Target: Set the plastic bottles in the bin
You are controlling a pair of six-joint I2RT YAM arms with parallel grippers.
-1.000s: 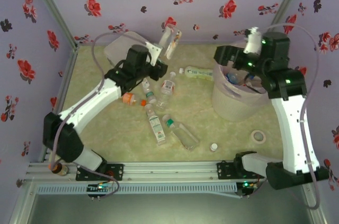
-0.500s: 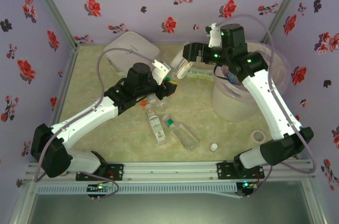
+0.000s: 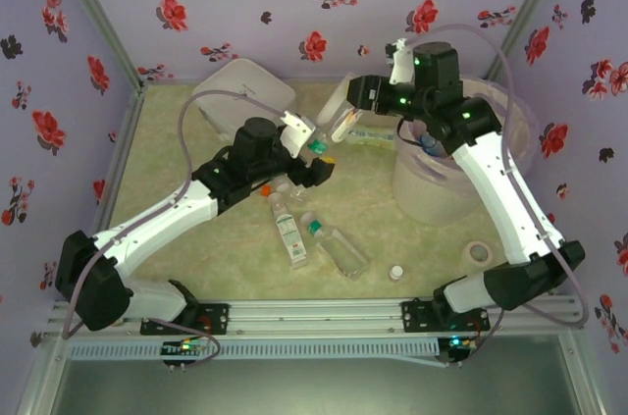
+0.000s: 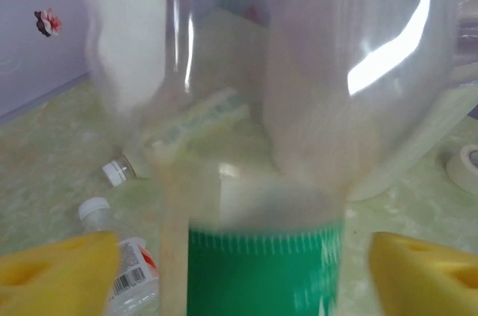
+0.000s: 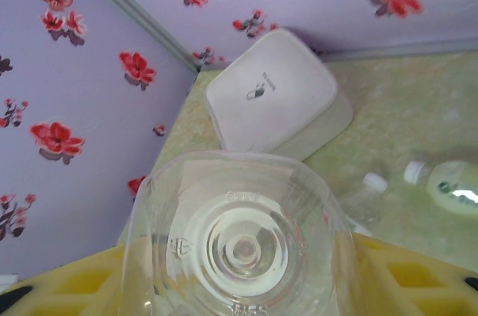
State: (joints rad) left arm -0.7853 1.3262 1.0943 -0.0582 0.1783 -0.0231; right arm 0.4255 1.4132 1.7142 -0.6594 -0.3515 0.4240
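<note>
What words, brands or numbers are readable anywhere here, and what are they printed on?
No text is readable.
Lifted bottle: embossed base marks, illegible.
White box: small dark logo on its lid, too small.
Lying bottle: barcode and red mark, print blurred.
Labelled bottle: label print too small.

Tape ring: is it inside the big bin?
No, the tape ring lies flat on the table near the bin, outside its wall.
</note>
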